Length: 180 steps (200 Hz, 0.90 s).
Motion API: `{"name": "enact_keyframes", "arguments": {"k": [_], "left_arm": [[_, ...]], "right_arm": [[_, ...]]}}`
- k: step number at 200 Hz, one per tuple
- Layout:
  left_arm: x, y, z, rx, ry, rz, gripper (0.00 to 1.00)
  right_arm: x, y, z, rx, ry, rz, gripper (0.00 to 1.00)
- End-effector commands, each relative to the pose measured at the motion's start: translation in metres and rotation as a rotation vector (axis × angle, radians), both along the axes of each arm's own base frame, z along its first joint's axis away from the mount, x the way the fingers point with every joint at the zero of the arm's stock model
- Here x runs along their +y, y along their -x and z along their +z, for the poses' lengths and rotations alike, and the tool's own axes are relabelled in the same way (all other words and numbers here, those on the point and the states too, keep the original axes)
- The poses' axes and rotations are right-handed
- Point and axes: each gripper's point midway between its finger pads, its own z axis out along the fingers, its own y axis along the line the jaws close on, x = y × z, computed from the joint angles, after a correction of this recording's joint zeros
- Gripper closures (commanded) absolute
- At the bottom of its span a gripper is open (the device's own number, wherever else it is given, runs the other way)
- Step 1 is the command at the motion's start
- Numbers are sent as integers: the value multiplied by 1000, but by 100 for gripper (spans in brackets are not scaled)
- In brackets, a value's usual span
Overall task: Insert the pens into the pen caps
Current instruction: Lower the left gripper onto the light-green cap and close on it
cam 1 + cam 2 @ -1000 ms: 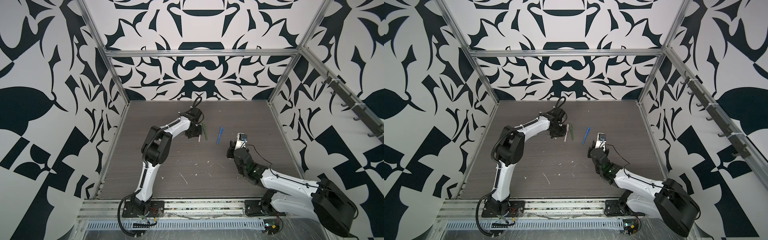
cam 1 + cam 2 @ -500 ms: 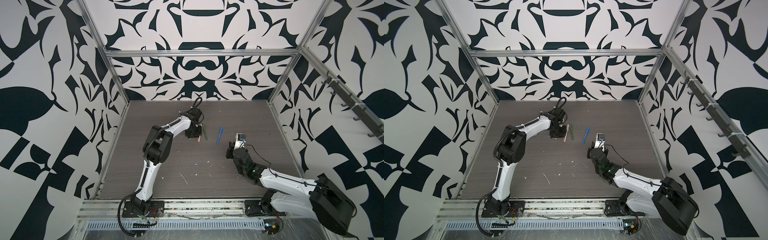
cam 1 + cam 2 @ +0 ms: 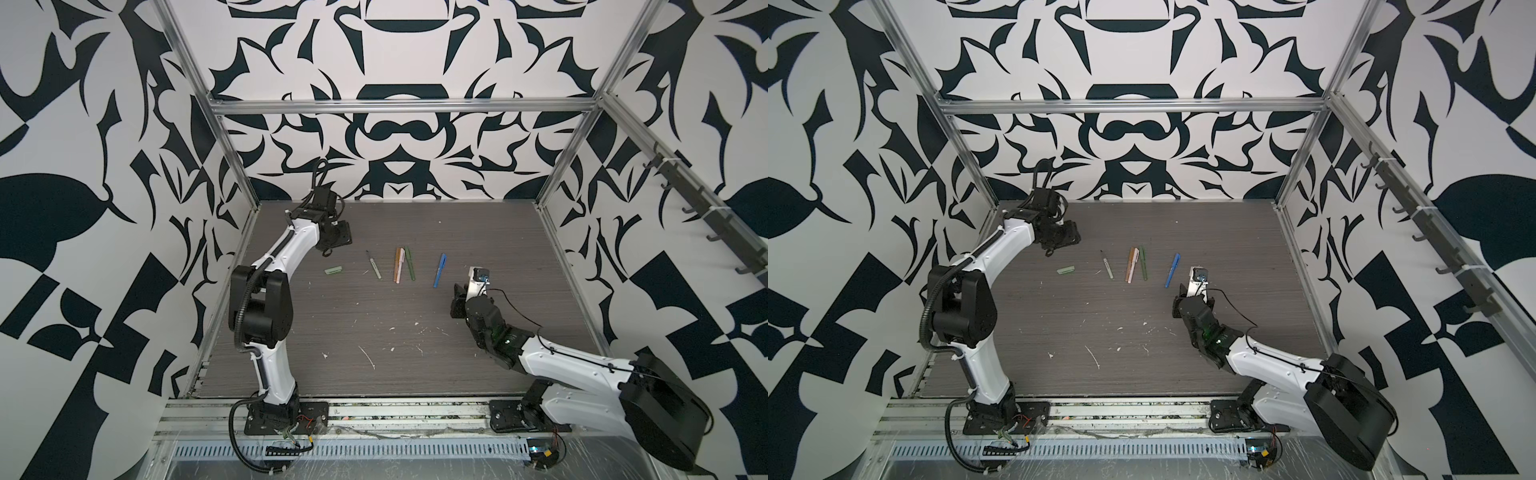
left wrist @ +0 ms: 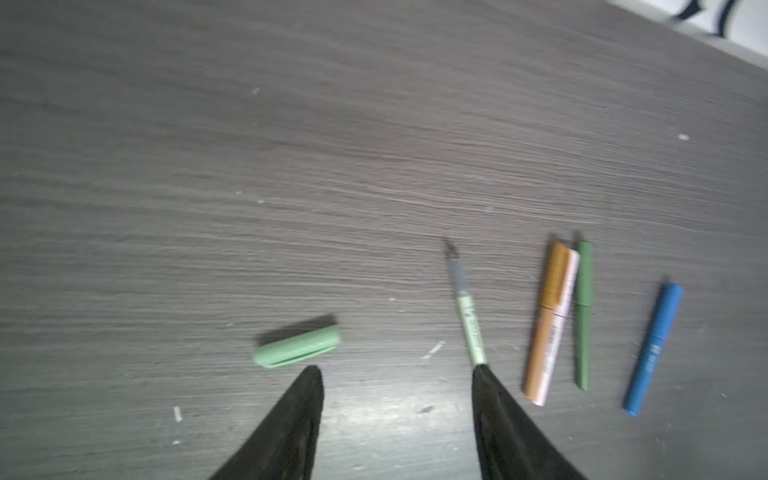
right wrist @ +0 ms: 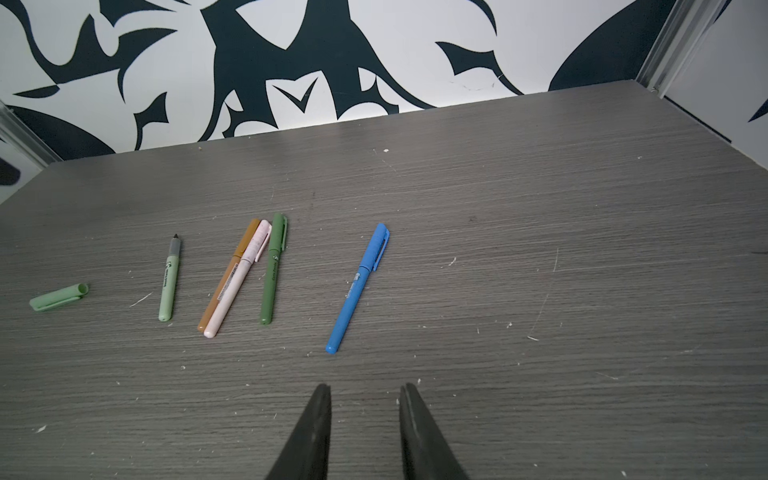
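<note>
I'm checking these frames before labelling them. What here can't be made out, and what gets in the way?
- Pale green pen: rear end hidden behind a finger of the left gripper, left wrist view.
- Blue pen: its print is smeared by motion blur, left wrist view; too small in both top views.
- Orange-brown pen: one side covered by the pink pen lying against it, right wrist view.

Blurry pale green pen (image 4: 468, 328), rear end behind one left jaw.

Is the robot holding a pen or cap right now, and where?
Nothing. The left gripper and the right gripper are both open and empty.
</note>
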Motion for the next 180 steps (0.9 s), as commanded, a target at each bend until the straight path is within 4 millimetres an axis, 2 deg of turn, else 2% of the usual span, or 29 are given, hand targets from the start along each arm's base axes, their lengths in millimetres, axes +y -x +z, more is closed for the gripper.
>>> {"name": "enact_keyframes", "arguments": {"k": [1, 21, 44, 73, 92, 143, 180], "left_arm": [[-5, 5, -32, 99, -11, -15, 39], [2, -7, -46, 128, -49, -13, 39], [-2, -17, -61, 151, -45, -32, 39], [-11, -15, -78, 204, -6, -42, 40], [-15, -4, -85, 219, 32, -34, 40], [-26, 26, -85, 217, 87, -50, 43], [-26, 49, -87, 217, 88, -63, 44]], "right_arm": [[8, -7, 17, -28, -38, 9, 67], [11, -7, 16, -22, -34, 22, 67], [14, -8, 14, -13, -28, 33, 67], [16, -9, 13, -7, -23, 40, 67], [16, -9, 13, -8, -23, 40, 67], [17, -9, 12, -3, -24, 43, 68], [17, -8, 12, 1, -25, 45, 69]]}}
